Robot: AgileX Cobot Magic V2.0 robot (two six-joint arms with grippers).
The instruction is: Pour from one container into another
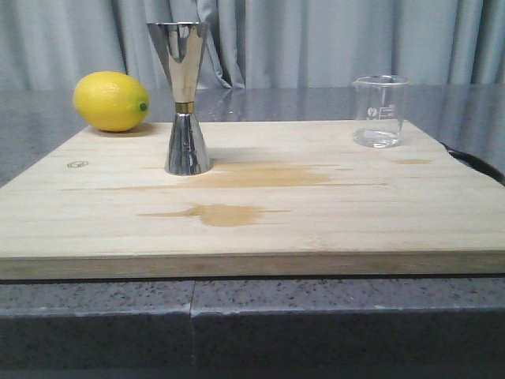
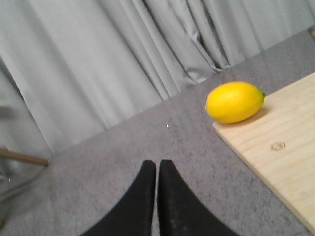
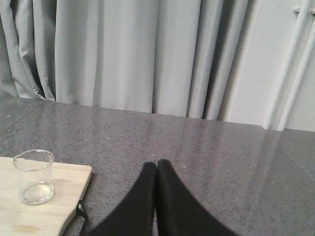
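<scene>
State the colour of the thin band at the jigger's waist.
Gold, on the shiny steel jigger; clearest in the front view.

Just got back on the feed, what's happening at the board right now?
Nothing is being handled yet. The glass beaker and the steel jigger both stand upright and apart on the wooden board, with a lemon at its far left corner. The left claw and the right claw are shut and empty, off the board.

bg: grey curtains [image 1: 331, 39]; grey speckled counter [image 1: 316, 316]; white pipes [image 3: 295, 64]
</scene>
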